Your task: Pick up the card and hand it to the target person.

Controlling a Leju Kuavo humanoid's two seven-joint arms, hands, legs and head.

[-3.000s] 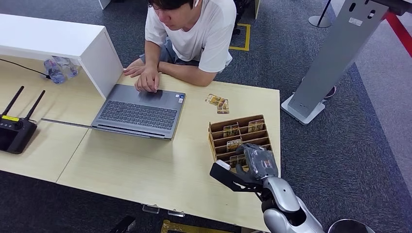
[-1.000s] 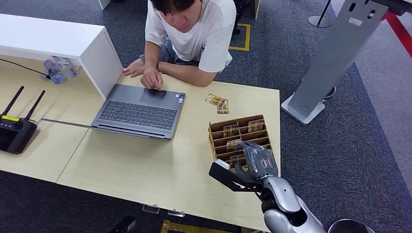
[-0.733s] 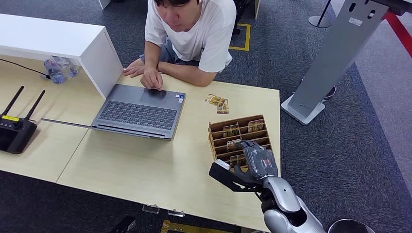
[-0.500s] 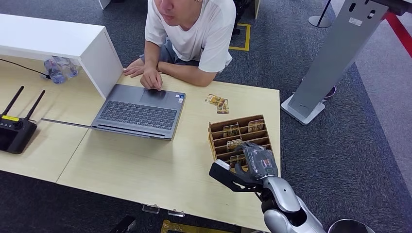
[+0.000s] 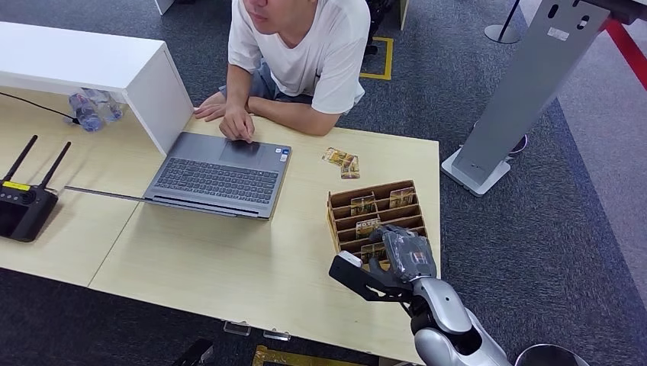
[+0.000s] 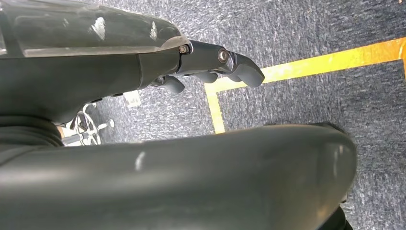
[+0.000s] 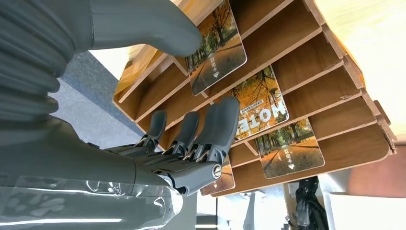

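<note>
Wooden card rack [image 5: 376,213]: your right hand [image 5: 404,255] sits at its near rows, thumb on one card [image 7: 215,48], fingers apart, nothing gripped.

A card [image 7: 261,106] in the rack [image 7: 335,72] reads "HOTEL"

Dark grey-blue carpet [image 5: 534,252] covers the floor, marked with yellow tape [image 5: 389,57]. A pale wooden table [image 5: 252,267] stands on it, beside a white shelf unit [image 5: 99,65] and a grey metal stand [image 5: 507,107].
</note>
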